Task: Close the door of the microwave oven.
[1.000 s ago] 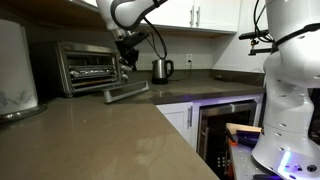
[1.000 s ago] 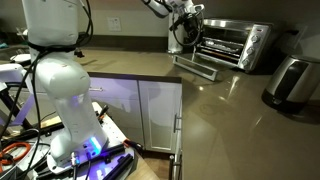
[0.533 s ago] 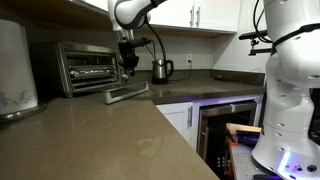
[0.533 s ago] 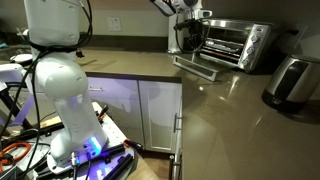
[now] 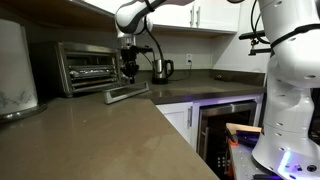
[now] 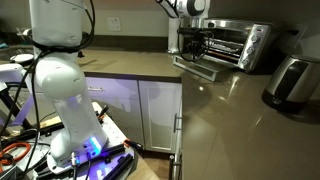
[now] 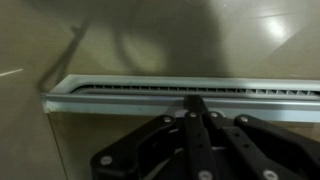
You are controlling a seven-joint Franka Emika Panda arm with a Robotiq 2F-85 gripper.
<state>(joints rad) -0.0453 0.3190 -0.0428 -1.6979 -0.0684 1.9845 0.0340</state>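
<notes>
Sitting on the brown countertop (image 5: 90,130) at about ten o'clock in an exterior view, the silver microwave oven (image 5: 85,66) has its door (image 5: 127,93) dropped flat, reaching toward four o'clock. Above the door's outer edge hangs the gripper (image 5: 129,75), pointing down. The wrist view shows its fingers (image 7: 190,135) pressed together, gripping nothing. A steel kettle (image 5: 160,70) stands at its three o'clock.

Microwave oven (image 5: 88,66) sits at back edge of counter (image 5: 130,135), against the wall. Door (image 5: 127,93) folded down flat in front of it, reaching toward the front edge. Gripper (image 5: 128,73) directly above door's outer rim. Kettle (image 5: 160,70) further along back edge, apart from oven. Big appliance (image 5: 14,75) on oven's other side.
</notes>
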